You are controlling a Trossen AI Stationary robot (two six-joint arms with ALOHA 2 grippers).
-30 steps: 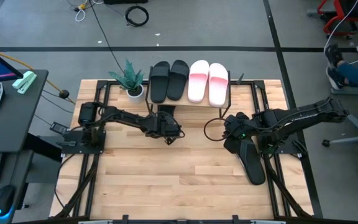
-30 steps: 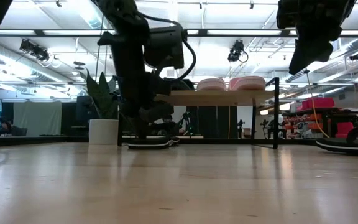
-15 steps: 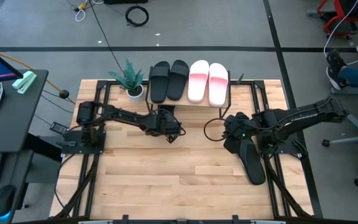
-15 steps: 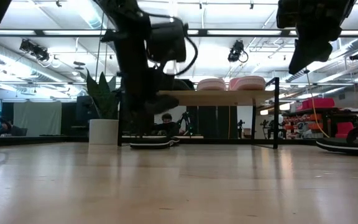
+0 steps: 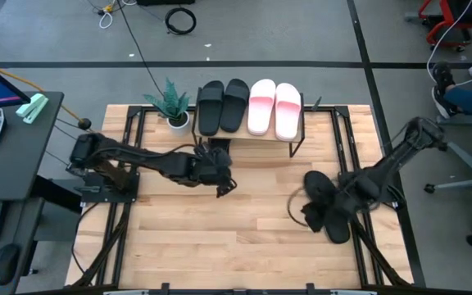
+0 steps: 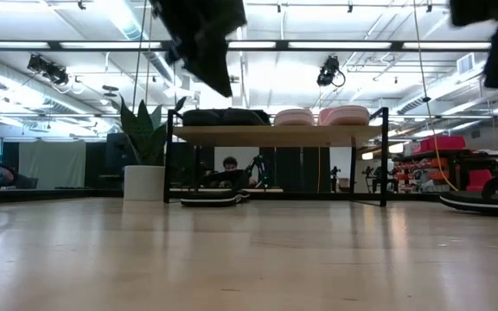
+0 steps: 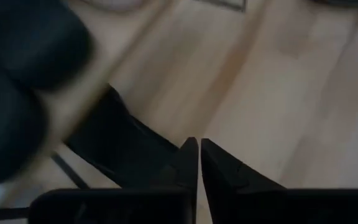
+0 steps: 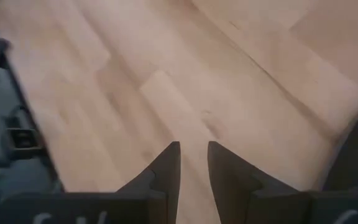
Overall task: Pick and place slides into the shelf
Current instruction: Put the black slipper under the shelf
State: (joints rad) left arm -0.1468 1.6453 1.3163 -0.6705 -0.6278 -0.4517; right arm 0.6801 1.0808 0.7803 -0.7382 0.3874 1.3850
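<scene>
Slides: four sit on top of the shelf [image 5: 256,137], the black pair [image 5: 222,106] beside the pink pair [image 5: 274,109]. A fifth, black slide [image 6: 210,199] lies under the shelf board, flat on the surface [image 5: 220,246]. What has changed: the left gripper [image 5: 222,182] has come up and backed off from that low slot, so the low view now shows the fifth slide alone, with nothing touching it. Its jaws are all but pressed together, with only a thin slit between them, and they hold nothing. I read that as the drop being done and the left arm being clear. The right gripper [image 5: 311,215] has swung away from the shelf's right end. It now hangs over the near-right part of the surface, just beside the last black slide [image 6: 484,200], which lies flat well apart from the shelf. Its jaws are spread with only bare wood between them, so there's no grip yet. My read is five placed and one to go. You'll need the right arm to drop onto that slide's strap, and the free room looks to be under the board, next to the fifth slide.
</scene>
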